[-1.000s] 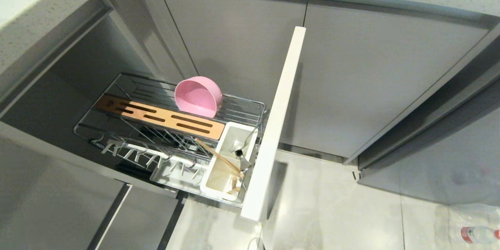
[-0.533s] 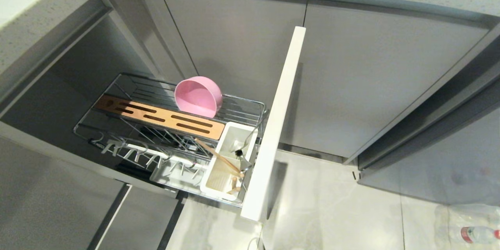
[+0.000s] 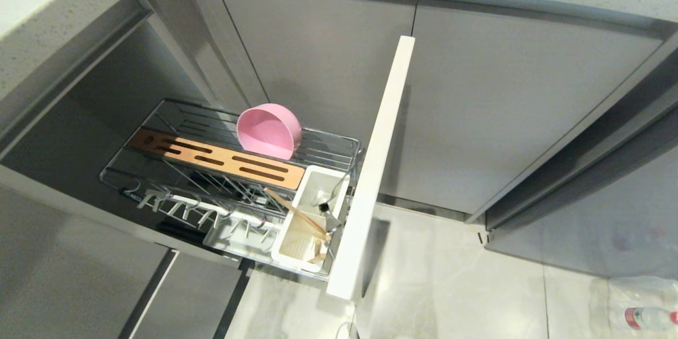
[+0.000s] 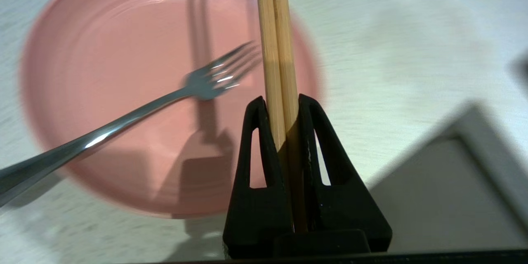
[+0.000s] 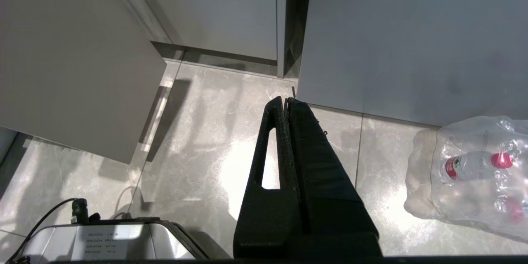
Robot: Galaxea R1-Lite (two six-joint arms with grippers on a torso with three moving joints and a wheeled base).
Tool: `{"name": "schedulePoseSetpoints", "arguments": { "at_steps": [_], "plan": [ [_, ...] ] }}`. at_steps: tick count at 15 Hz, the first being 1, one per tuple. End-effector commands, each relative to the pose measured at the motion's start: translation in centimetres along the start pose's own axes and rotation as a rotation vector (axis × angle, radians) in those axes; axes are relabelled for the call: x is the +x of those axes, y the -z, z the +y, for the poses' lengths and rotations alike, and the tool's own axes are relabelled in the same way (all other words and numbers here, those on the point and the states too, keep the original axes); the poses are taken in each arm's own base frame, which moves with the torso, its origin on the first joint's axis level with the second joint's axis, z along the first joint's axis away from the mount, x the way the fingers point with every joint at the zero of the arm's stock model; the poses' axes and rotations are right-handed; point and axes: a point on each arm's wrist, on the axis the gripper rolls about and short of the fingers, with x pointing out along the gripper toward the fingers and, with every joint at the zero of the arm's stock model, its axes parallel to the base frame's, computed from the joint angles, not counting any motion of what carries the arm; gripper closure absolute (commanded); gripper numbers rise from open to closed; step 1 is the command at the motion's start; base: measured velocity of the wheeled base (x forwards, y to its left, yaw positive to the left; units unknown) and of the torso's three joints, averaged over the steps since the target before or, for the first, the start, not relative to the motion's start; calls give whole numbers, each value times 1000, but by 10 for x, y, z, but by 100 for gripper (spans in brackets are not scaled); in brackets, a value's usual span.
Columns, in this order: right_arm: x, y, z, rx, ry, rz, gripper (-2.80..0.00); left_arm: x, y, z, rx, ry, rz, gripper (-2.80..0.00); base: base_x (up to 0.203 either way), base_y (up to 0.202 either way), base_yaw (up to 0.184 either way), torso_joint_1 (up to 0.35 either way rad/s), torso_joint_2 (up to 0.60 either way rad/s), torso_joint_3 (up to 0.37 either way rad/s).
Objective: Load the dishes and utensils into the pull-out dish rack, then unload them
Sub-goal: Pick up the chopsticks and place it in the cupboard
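My left gripper (image 4: pixel 281 99) is shut on the pair of light wooden chopsticks (image 4: pixel 276 29), which stick out straight past its fingertips. Under them lies the flat pink plate (image 4: pixel 123 41) on a pale counter, with the silver fork (image 4: pixel 136 113) resting across it. In the head view the pull-out dish rack (image 3: pixel 339 143) stands drawn out from the cabinet. The pink bowl (image 3: pixel 269 131) leans on its side on the wires behind the slotted wooden strip (image 3: pixel 217 158). My right gripper (image 5: pixel 286 100) hangs shut and empty above the floor. Neither arm shows in the head view.
The white caddy (image 3: pixel 339 175) at the rack's front end holds a wooden stick (image 3: pixel 294 211) and a dark-tipped utensil. The narrow white cabinet front (image 3: pixel 378 159) juts into the aisle. A wrapped pack of water bottles (image 5: pixel 474 169) lies on the floor. A grey box edge (image 4: pixel 453 198) sits beside the plate.
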Motion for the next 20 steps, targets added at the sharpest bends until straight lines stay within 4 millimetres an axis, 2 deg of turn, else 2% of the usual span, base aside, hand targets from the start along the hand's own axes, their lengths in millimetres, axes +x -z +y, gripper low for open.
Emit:
{"name": "schedulePoseSetpoints", "arguments": {
  "at_steps": [1, 4, 6, 9, 13, 15, 18, 20],
  "plan": [
    [0, 0, 0, 1, 0, 2, 0, -23, -10, -2, -19, 115, -35, 0, 0, 0, 0, 0, 0, 0],
    [0, 0, 0, 1, 0, 2, 0, -47, -15, -5, -57, 388, 41, 0, 0, 0, 0, 0, 0, 0],
    [0, 0, 0, 1, 0, 2, 0, -62, -11, -2, -89, 627, 207, 0, 0, 0, 0, 0, 0, 0],
    [0, 0, 0, 1, 0, 2, 0, -67, 0, 2, -98, 855, 442, 0, 0, 0, 0, 0, 0, 0],
    [0, 0, 0, 1, 0, 2, 0, -60, 20, 3, -92, 970, 705, 0, 0, 0, 0, 0, 0, 0],
    [0, 0, 0, 1, 0, 2, 0, -61, 33, 8, -87, 993, 909, 0, 0, 0, 0, 0, 0, 0],
    [0, 1, 0, 1, 0, 3, 0, -59, 53, 16, -66, 905, 1152, 0, 0, 0, 0, 0, 0, 0],
    [0, 0, 0, 1, 0, 2, 0, -55, 62, 19, -55, 820, 1250, 0, 0, 0, 0, 0, 0, 0]
  ]
}}
